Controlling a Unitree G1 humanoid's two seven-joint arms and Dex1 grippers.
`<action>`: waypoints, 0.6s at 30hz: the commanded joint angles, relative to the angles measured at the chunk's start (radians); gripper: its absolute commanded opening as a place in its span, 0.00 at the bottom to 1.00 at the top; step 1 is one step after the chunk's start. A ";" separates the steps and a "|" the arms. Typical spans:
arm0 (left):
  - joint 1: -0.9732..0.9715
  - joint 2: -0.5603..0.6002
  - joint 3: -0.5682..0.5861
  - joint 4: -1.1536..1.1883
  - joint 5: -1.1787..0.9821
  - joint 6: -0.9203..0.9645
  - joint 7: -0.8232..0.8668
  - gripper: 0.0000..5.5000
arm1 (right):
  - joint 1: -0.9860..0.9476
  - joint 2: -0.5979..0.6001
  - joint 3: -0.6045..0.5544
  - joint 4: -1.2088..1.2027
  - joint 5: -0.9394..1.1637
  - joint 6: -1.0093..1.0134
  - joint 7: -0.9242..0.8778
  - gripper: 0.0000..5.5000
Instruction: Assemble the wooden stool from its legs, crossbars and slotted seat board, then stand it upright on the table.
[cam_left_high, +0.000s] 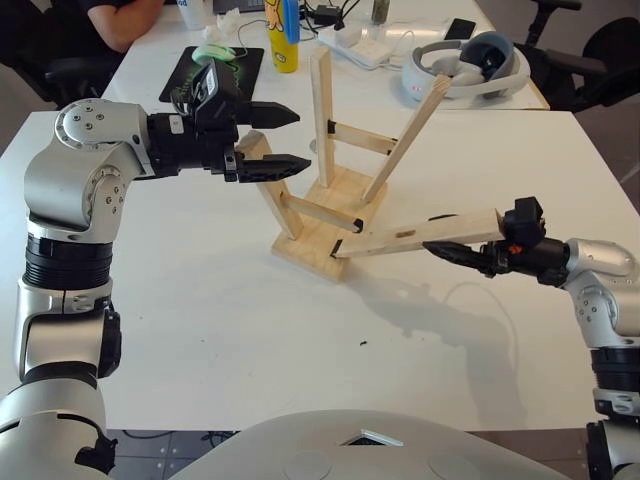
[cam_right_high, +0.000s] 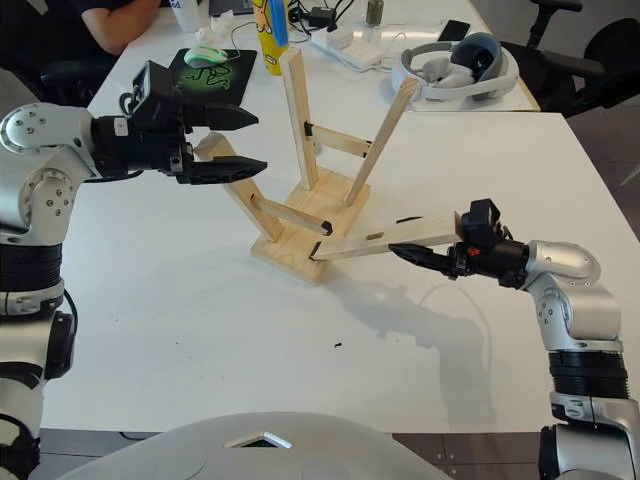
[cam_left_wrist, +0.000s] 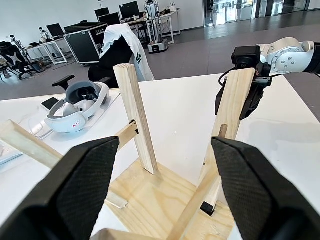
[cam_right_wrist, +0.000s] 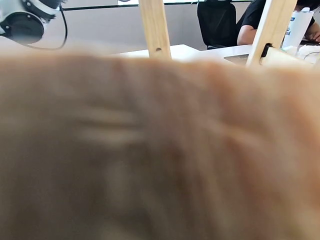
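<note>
**Fourth leg (cam_left_high: 420, 233) offered to the upturned seat board (cam_left_high: 312, 243)**

The seat board lay flat, underside up, in the middle of the tabletop (cam_left_high: 200, 320), somewhat nearer its far edge. This probably allowed the parts to be pushed downward into its slots. Three fitted legs (cam_left_high: 322, 110) rose from it, leaning apart, two of them tied together by a crossbar.

The fourth leg slanted up from the board. Its inner end met the board's corner nearest the robot, and its outer end pointed toward the right edge of the tabletop. The right gripper (cam_left_high: 440, 232) was clamped on that outer end, a grip that gave leverage to swing the leg up into its slot.

The left gripper (cam_left_high: 300, 140) was partly open. Its fingers stood on either side of the top of the leg nearest the left edge (cam_left_high: 275, 200), apparently to steady the frame. Contact with the wood could not be confirmed, and it held nothing.

Beyond the far edge stood a yellow bottle (cam_left_high: 284, 35), whose contents could not be made out, and a VR headset (cam_left_high: 465, 60).
</note>
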 joint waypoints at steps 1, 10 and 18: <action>0.024 0.002 0.033 -0.040 -0.010 0.008 0.031 0.62 | -0.058 -0.052 0.008 -0.057 0.000 0.084 -0.007 0.38; 0.055 -0.019 0.146 -0.094 -0.077 0.036 0.145 0.62 | -0.130 -0.126 0.097 -0.250 -0.034 0.314 -0.090 0.38; 0.084 -0.015 0.238 -0.123 -0.128 0.060 0.228 0.62 | -0.222 -0.136 0.117 -0.238 -0.060 0.442 -0.174 0.38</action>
